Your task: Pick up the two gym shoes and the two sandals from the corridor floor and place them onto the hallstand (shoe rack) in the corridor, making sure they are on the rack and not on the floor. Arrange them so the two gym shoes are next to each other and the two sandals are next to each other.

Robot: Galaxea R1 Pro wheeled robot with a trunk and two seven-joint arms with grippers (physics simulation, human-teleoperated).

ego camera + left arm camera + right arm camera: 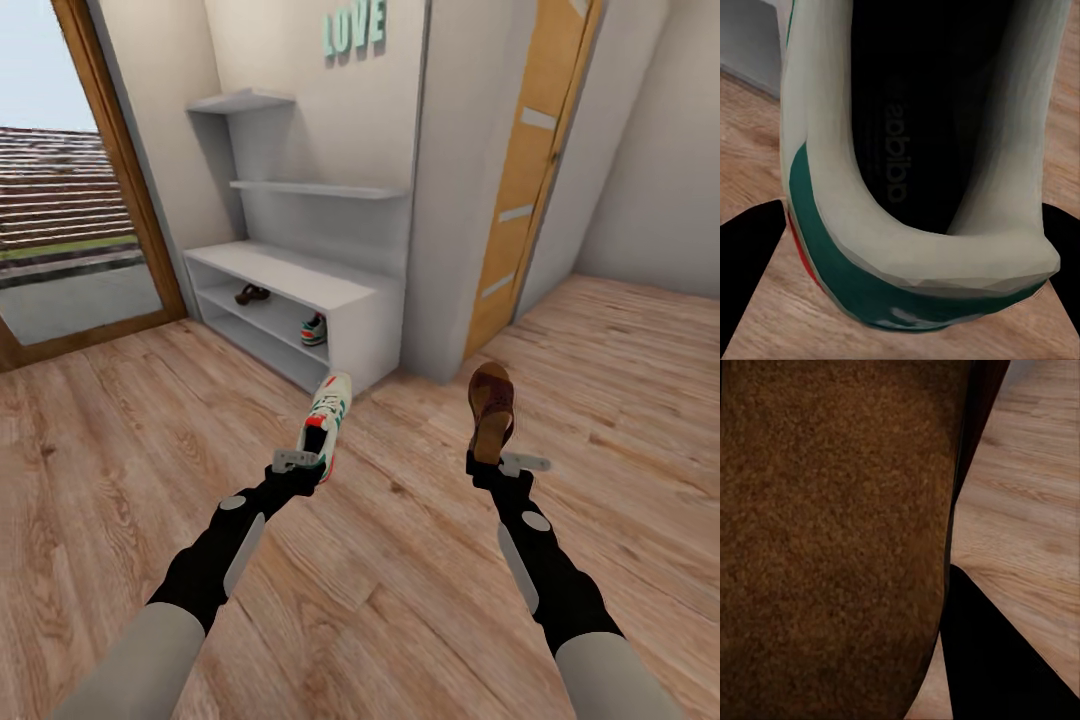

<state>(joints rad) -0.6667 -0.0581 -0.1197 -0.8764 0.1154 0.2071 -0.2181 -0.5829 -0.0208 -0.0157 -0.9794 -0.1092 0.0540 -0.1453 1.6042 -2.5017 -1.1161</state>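
Observation:
My left gripper is shut on the heel of a white gym shoe with green stripes, held above the corridor floor; the left wrist view looks into that gym shoe. A brown sandal hangs toe-up in my right gripper, which is shut on it; its tan insole shows close up in the right wrist view. The hallstand stands ahead against the wall. On its middle shelf lie another sandal at the left and another gym shoe at the right.
A glass door with a wooden frame is at the left. A grey wall pillar and an orange door stand right of the hallstand. Wood floor stretches between me and the rack.

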